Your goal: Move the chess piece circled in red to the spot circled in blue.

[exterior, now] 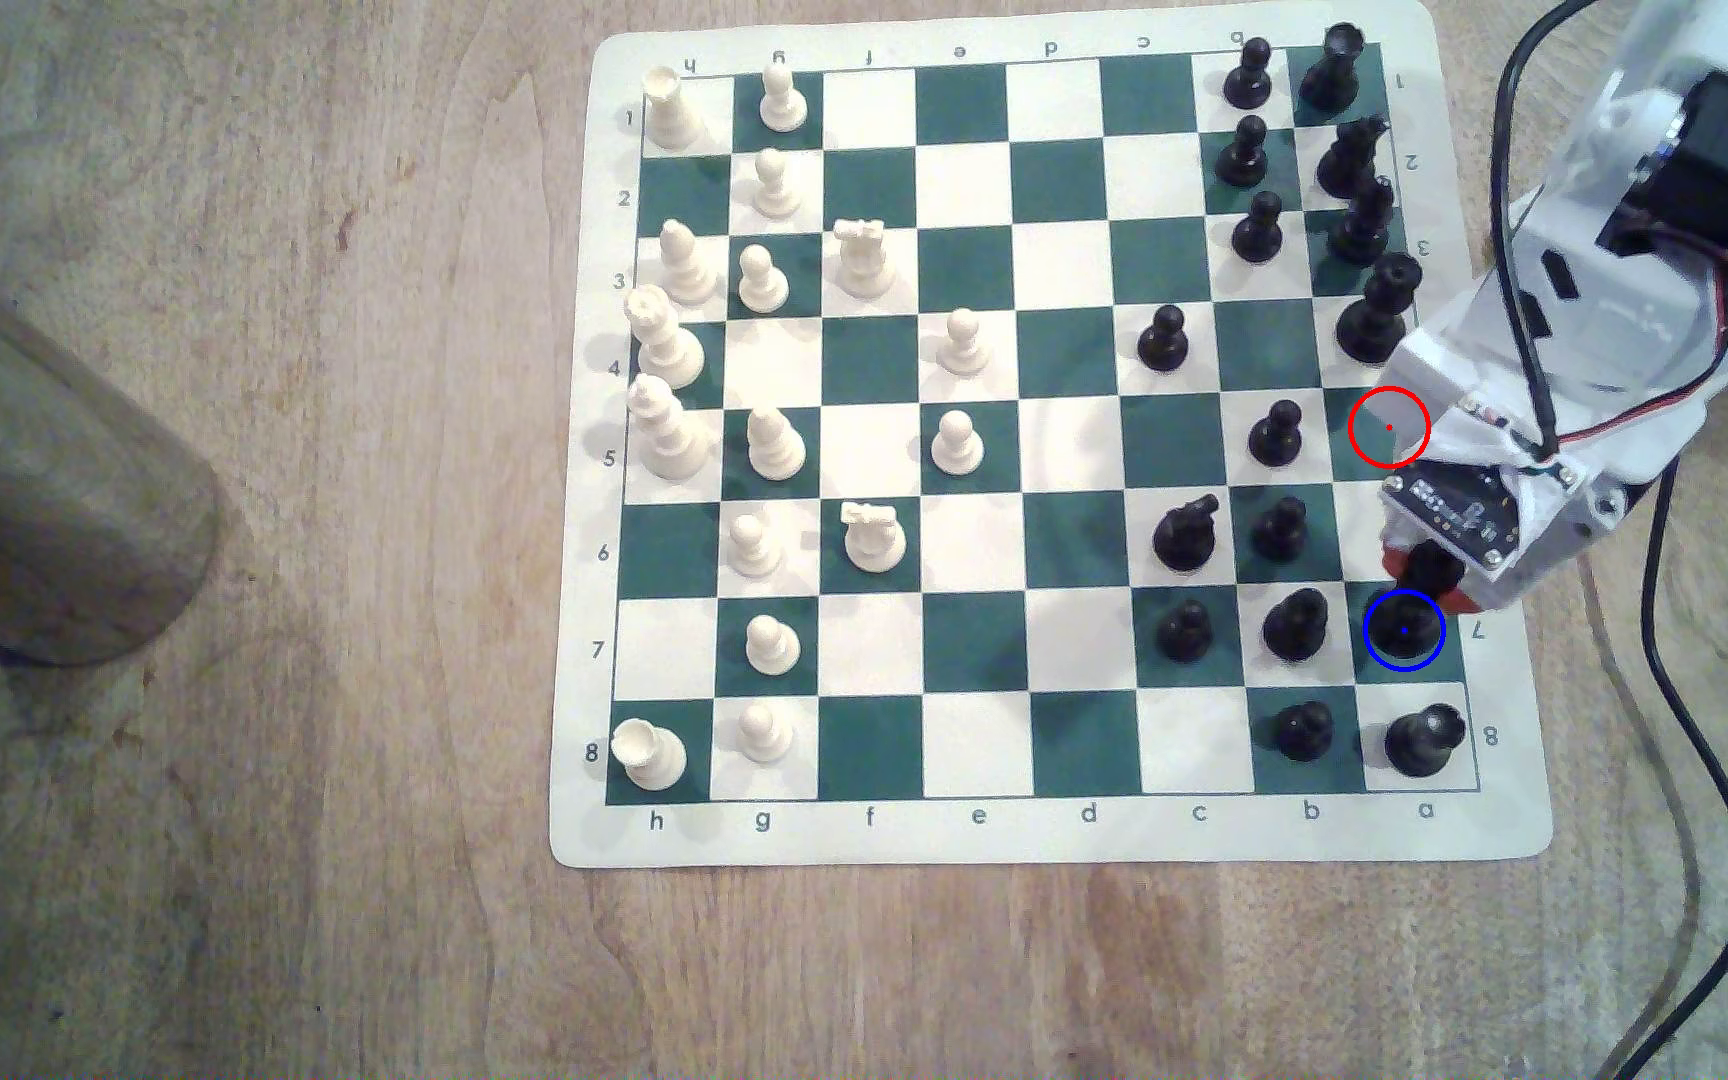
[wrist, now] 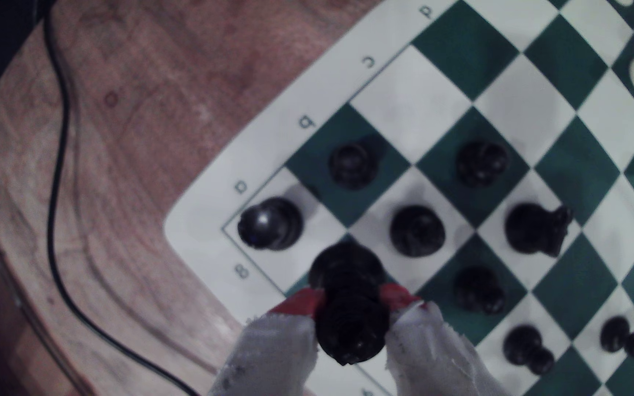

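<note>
My gripper [wrist: 351, 304] clamped on chess piece [wrist: 349, 300], base over blue-ringed spot [exterior: 1423, 652] near board's a-file edge.

Chess piece [wrist: 349, 304]: glossy black plastic. Gripper [wrist: 351, 308]: fingers [wrist: 277, 342] wrapped in frayed white cloth, red tips. Board [exterior: 1047, 831]: smooth matt mat. Table [exterior: 320, 623] beneath board: worn wood grain.

The chess piece [exterior: 1427, 582] is held between the jaws of the gripper [exterior: 1423, 590] over the spot [exterior: 1403, 629], on the a-file at the exterior view's right edge of the chessboard [exterior: 1047, 831]. A rook [exterior: 1423, 739] is found on the corner square just below it in that view, and a bishop [exterior: 1296, 623] just to its left. The chessboard is laid on the desk [exterior: 320, 883], with a cable [exterior: 1717, 779] run beside it on the exterior view's right.
</note>
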You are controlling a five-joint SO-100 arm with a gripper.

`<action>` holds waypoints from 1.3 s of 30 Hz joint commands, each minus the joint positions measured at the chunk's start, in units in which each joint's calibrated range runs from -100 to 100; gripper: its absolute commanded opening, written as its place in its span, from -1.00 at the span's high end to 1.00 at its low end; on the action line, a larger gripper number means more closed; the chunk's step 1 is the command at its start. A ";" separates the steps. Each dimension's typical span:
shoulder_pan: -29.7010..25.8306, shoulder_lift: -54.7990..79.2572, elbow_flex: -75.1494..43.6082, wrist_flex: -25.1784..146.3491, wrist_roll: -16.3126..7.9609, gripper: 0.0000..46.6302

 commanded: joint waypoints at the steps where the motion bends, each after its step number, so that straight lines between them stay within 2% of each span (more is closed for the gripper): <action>1: -0.93 0.97 -0.96 -1.37 -0.24 0.99; 24: -1.95 8.10 3.12 -5.88 0.20 0.99; 39: -1.87 7.51 4.48 -7.68 -0.20 0.99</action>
